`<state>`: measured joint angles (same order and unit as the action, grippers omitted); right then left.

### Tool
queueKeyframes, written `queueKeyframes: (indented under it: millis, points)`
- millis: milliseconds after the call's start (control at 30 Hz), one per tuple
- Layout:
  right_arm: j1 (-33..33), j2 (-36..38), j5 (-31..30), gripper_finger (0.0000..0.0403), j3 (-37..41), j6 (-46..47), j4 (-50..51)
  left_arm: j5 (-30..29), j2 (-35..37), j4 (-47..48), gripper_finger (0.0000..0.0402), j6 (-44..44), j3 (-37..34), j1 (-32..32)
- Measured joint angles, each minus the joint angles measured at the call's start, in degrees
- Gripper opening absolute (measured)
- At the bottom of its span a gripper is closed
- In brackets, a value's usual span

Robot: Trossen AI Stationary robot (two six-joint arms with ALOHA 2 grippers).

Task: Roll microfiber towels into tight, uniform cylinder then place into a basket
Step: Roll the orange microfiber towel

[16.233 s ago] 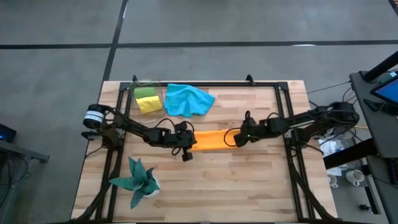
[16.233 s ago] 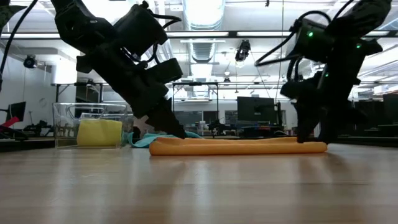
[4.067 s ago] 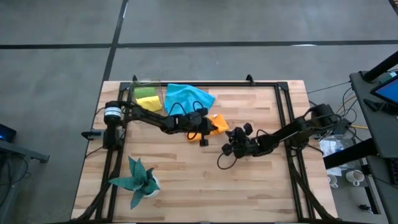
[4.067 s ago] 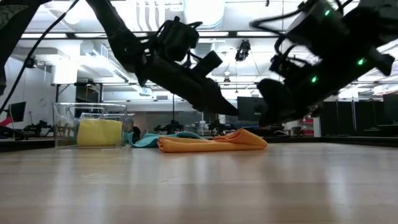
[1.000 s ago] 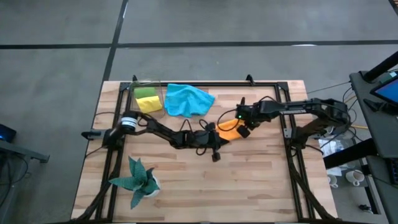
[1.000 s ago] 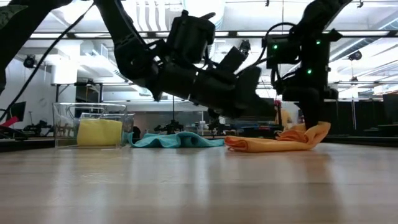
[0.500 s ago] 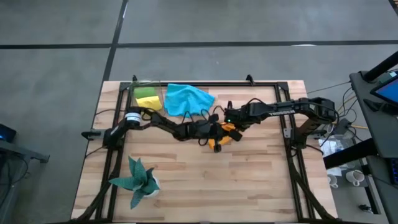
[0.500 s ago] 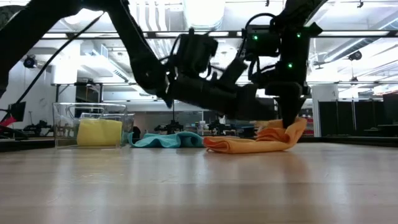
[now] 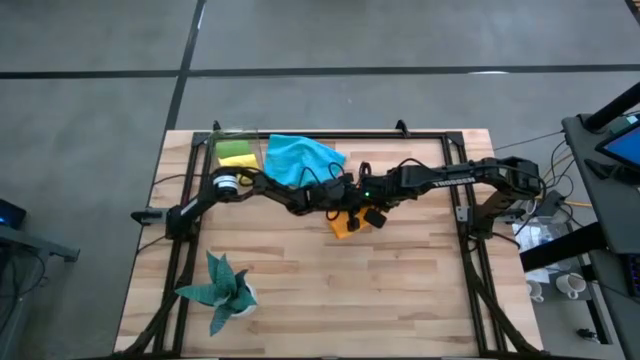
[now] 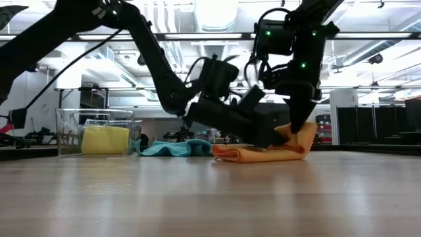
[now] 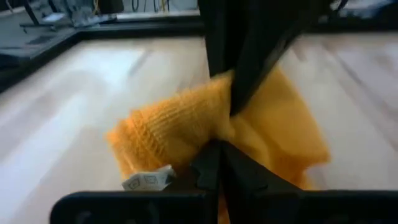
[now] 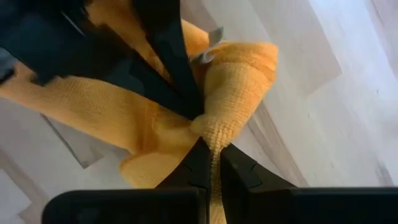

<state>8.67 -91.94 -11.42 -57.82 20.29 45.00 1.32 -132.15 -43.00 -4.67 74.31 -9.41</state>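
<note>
Both grippers pinch the orange towel (image 9: 345, 222) at table centre.

Your left gripper (image 11: 219, 163) is clamped on its folded edge; your right gripper (image 12: 211, 163) is clamped on a raised corner at its 3 o'clock side, the cloth bunched between them.

Four towels (image 9: 345, 221), one basket (image 9: 237, 152), one plant (image 9: 224, 288).
</note>
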Motion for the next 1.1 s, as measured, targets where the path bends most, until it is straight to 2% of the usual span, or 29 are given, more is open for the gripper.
queueKeyframes:
  millis: [167, 233, 633, 1100]
  points:
    - [-0.1, -0.1, 0.0, 0.0009, 0.6, 1.1, -2.0, -0.5, -3.5, -0.1, 0.0000, -0.2, 2.4, -0.3]
    - [-0.3, -0.1, -0.1, 0.0009, 1.0, 2.4, -3.5, -2.4, -4.5, -0.8, 0.0000, -0.2, 3.0, -0.4]
    - [-0.5, -0.3, -0.8, 0.0009, 5.6, 6.3, -14.0, -6.8, -4.5, -1.6, 0.0000, -0.8, 2.4, -1.3]
    - [-0.6, 0.0, 0.0, 0.0009, 7.5, 5.2, -16.1, -7.9, 3.8, 10.7, 0.0000, -4.0, 0.4, -1.4]
